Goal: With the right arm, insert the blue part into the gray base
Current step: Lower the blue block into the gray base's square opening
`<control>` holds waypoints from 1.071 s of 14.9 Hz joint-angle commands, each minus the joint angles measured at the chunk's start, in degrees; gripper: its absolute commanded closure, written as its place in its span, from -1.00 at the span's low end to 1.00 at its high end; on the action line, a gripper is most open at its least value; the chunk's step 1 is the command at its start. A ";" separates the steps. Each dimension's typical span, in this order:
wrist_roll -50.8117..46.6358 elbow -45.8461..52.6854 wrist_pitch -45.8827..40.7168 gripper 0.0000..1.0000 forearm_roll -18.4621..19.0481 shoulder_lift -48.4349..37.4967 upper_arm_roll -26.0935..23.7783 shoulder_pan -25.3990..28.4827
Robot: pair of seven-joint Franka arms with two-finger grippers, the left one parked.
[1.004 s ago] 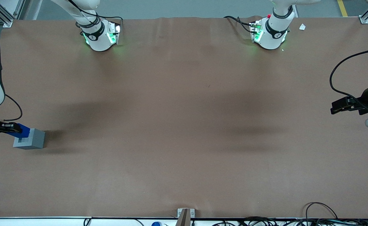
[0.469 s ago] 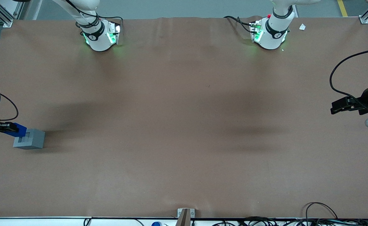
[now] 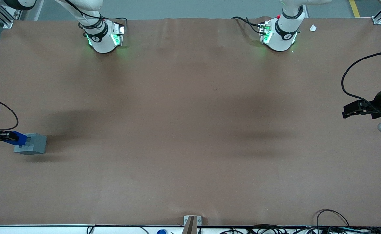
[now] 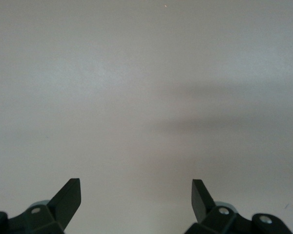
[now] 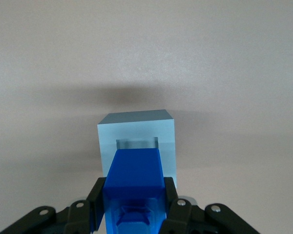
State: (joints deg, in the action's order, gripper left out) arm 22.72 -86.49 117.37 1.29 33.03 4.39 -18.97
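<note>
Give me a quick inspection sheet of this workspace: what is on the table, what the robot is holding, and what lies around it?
Surface: brown table cover, wrinkled along the edge by the arm bases.
Job's things: the blue part is held over the gray base, its tip at the square recess, not seated yet. Both sit toward the working arm's end of the table.
Clutter: a small white scrap near the parked arm's base.
End effector: the right arm's end effector is shut on the blue part, just above the gray base.
Cables: a black cable loops at the right arm's wrist; more cables lie along the table edge nearest the front camera.
Surroundings: gray floor and aluminium frame posts.
</note>
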 commanded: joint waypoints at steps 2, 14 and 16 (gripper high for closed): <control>-1.19 1.49 -1.61 0.45 0.12 1.06 -1.14 -0.99; -1.98 4.84 -4.60 0.46 0.38 3.53 -1.14 -1.07; -1.98 4.84 -4.51 0.46 0.38 3.61 -1.14 -1.07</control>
State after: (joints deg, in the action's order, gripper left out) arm 21.80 -83.05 113.36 1.28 35.89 4.34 -18.97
